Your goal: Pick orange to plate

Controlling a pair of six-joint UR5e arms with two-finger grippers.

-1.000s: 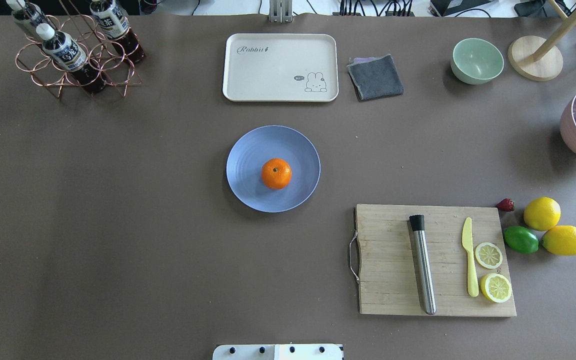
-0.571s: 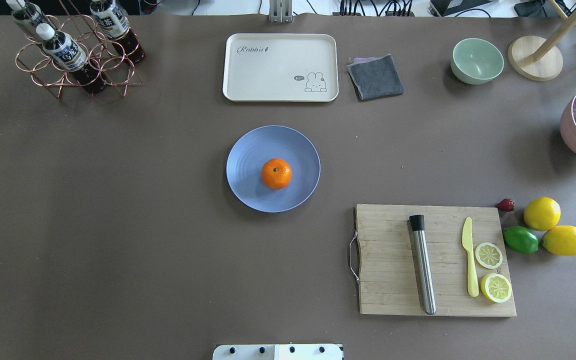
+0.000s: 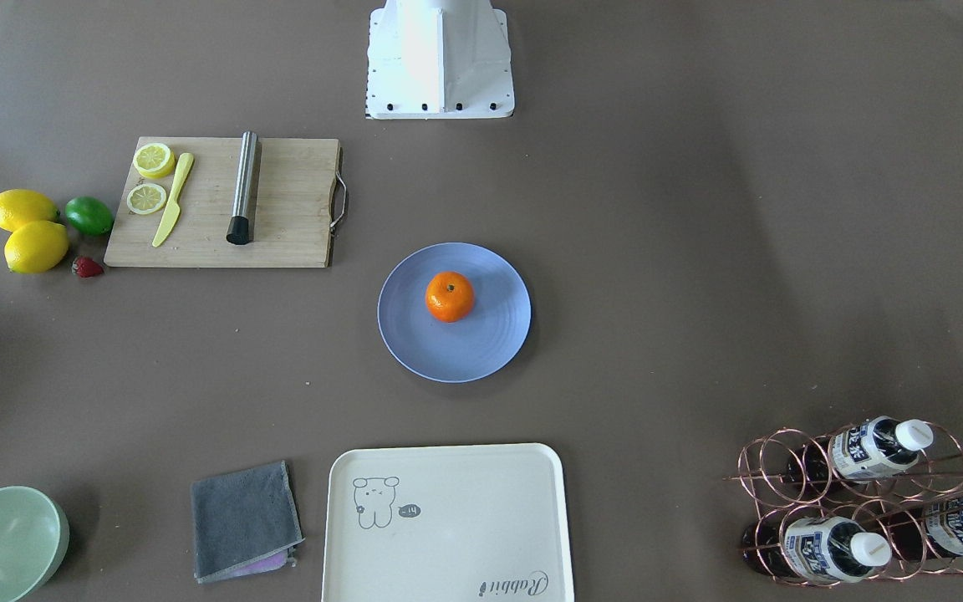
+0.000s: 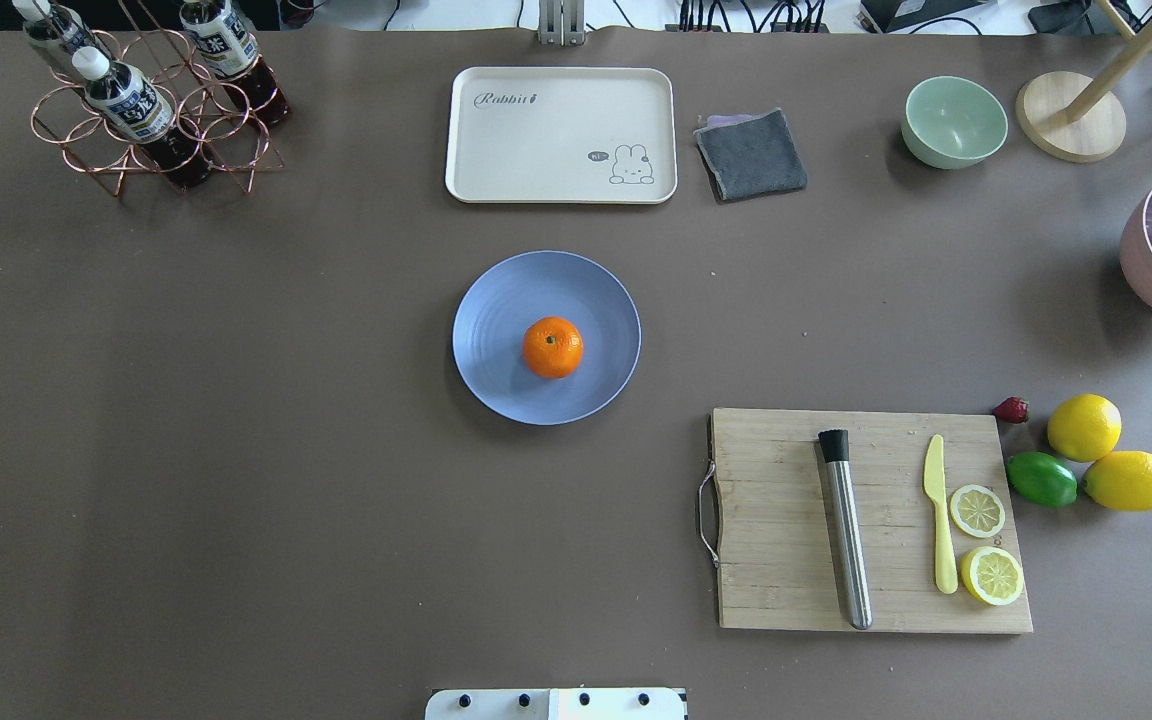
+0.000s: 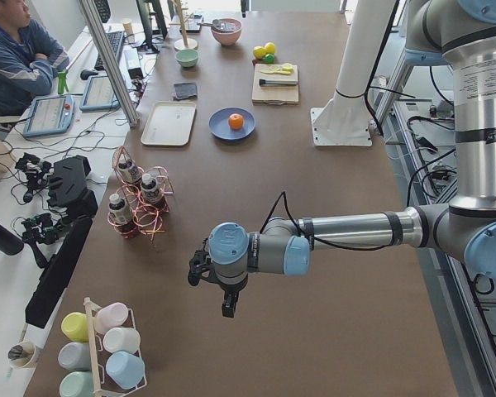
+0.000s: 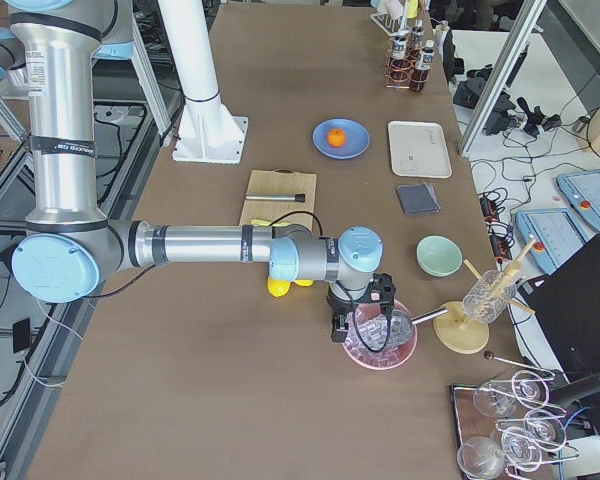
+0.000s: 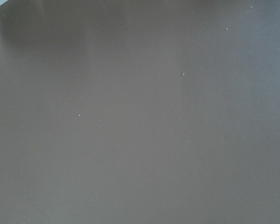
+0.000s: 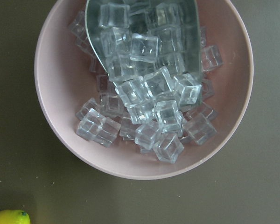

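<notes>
As seen from overhead, the orange (image 4: 552, 347) rests on the plate (image 4: 496, 300), a touch off centre toward 5 o'clock, stem dimple up; nothing grips it; the plate lies flat near mid-table (image 4: 236, 450). From the plate: cream tray (image 4: 536, 140) at 12 o'clock; grey cloth (image 4: 751, 153) at 1 o'clock; green bowl (image 4: 954, 121) at 2 o'clock; cutting board (image 4: 786, 520) at 4 o'clock; bottle rack (image 4: 151, 130) at 10 o'clock. Two lemons (image 4: 1084, 427) and a lime (image 4: 1041, 479) cluster just beside the board's right edge.

Left gripper (image 5: 229, 304) shows only in the left side view, hanging over bare table well apart from the plate; whether its jaws are parted I cannot tell, but they hold nothing; its wrist camera gives only brown table cover. Right gripper (image 6: 352, 318) shows in the right side view, above the pink bowl (image 8: 51, 93); jaw spread likewise cannot tell; its wrist camera looks straight down on ice cubes (image 8: 149, 93) and a metal scoop (image 8: 98, 18) in that bowl.
</notes>
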